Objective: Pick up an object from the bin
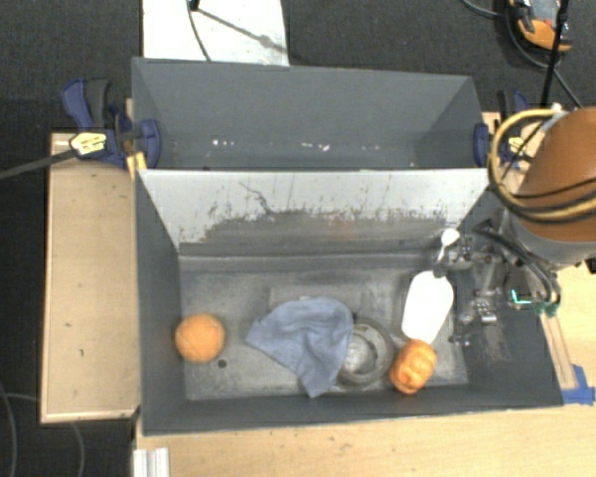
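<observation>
The gripper (469,311) hangs low at the right side of the grey bin (278,256), just beside a white bottle-shaped thing (426,306) that lies on the floor there; I cannot tell if the gripper is wide or narrow, and I see nothing held in it. I think the white thing is the one to pick, as it is nearest. To do it well, the gripper should move a little to the left so it sits right over the middle of the white thing, go down straight, and close across its thin side; it looks smooth and may slip or roll. It should keep off the small bumpy orange thing (412,367) just below it, and off the metal ring (370,351) that pokes out from under the blue-grey cloth (303,338). An orange ball (200,337) lies well apart at the left. I can read no words or labels on anything in the bin.
</observation>
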You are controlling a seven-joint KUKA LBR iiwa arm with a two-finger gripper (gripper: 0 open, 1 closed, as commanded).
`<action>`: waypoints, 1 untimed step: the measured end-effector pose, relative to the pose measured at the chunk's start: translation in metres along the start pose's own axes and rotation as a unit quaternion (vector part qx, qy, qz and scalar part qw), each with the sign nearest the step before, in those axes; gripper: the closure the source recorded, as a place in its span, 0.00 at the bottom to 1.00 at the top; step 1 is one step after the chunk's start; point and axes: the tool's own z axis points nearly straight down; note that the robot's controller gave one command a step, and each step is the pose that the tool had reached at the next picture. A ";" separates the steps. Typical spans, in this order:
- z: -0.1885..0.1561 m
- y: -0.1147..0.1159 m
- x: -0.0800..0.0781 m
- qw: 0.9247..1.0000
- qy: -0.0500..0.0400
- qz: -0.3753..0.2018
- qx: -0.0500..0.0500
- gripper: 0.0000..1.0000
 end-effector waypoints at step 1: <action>-0.003 0.000 -0.002 1.000 -0.004 -0.002 0.001 0.00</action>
